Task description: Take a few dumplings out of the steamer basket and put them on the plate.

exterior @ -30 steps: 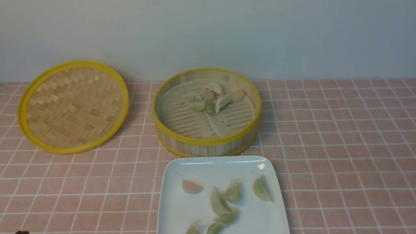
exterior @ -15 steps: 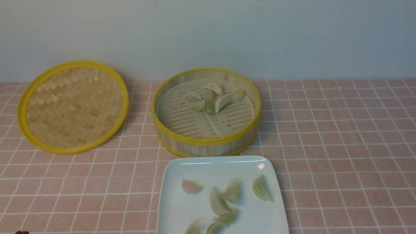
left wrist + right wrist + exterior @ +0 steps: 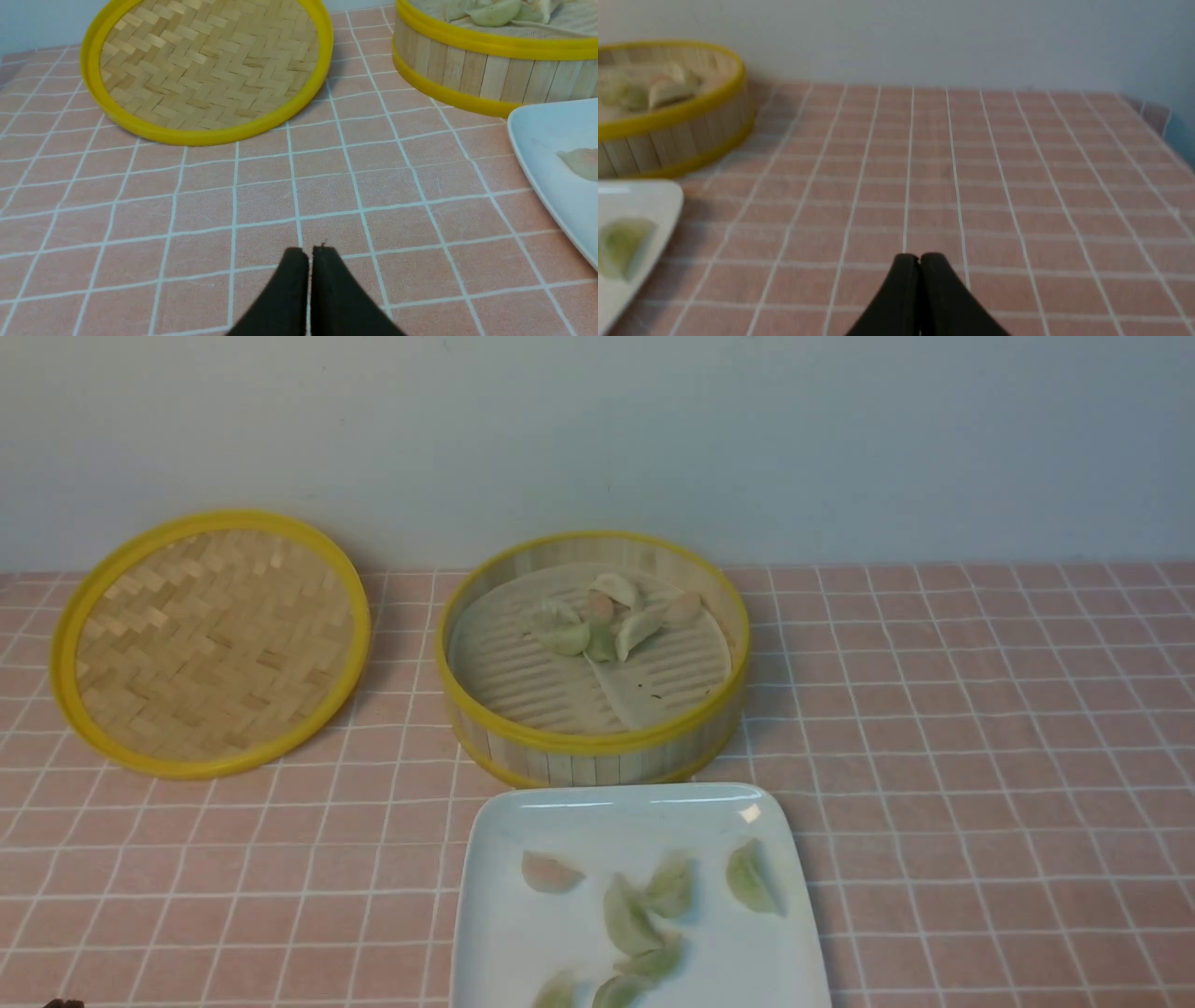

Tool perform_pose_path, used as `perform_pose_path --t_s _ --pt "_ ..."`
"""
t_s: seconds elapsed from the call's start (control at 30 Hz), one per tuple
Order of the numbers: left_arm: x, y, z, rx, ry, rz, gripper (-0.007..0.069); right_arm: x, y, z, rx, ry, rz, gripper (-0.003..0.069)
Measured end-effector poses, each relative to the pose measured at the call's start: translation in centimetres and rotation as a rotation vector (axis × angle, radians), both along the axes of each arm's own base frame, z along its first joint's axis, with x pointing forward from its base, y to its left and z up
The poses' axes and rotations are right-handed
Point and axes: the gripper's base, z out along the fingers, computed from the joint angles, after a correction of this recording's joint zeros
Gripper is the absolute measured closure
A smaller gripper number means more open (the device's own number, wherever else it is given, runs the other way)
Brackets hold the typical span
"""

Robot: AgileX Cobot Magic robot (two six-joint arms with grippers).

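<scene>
Seven dumplings are seen on the plate, which is set at the near edge of the counter, about midway along it. One pinkish piece is placed toward the plate's left side, one green piece toward its right, and the rest are gathered in the middle and at the near rim (two are cut off by the picture's edge). Just behind the plate, close to it but apart, the steamer is stood toward the far edge. A cluster of dumplings is left in the far half of its ribbed liner: green, whitish and a couple of pinkish ones, touching or overlapping. The woven lid is leaned against the wall at the far left of the counter, well apart from the steamer.

Neither arm is shown in the front view. In the left wrist view the left fingers are pressed together with nothing between them, held over bare pink tiles well to the left of the plate. In the right wrist view the right fingers are likewise pressed together and empty, held over bare tiles to the right of the plate and steamer.
</scene>
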Motion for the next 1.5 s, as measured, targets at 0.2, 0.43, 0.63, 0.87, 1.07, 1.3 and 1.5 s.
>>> perform_pose_path --t_s 0.2,0.43,0.63,0.87,1.07,1.3,1.5 --pt "0.0 0.0 0.0 0.0 0.0 0.0 0.0631 0.08 0.05 0.11 0.015 -0.023 0.0 0.0673" --pt "0.0 0.0 0.0 0.0 0.0 0.0 0.0631 0.09 0.05 0.1 0.019 -0.025 0.0 0.0673" --pt "0.0 0.0 0.0 0.0 0.0 0.0 0.0631 0.09 0.06 0.1 0.02 -0.025 0.0 0.0673" --pt "0.0 0.0 0.0 0.0 0.0 0.0 0.0631 0.09 0.06 0.11 0.02 -0.026 0.0 0.0673" --pt "0.0 0.0 0.0 0.0 0.0 0.0 0.0631 0.09 0.06 0.11 0.022 -0.026 -0.001 0.0673" --pt "0.0 0.0 0.0 -0.001 0.0 0.0 0.0631 0.09 0.06 0.11 0.022 -0.026 -0.001 0.0673" --pt "0.0 0.0 0.0 -0.001 0.0 0.0 0.0631 0.09 0.06 0.11 0.022 -0.026 -0.001 0.0673"
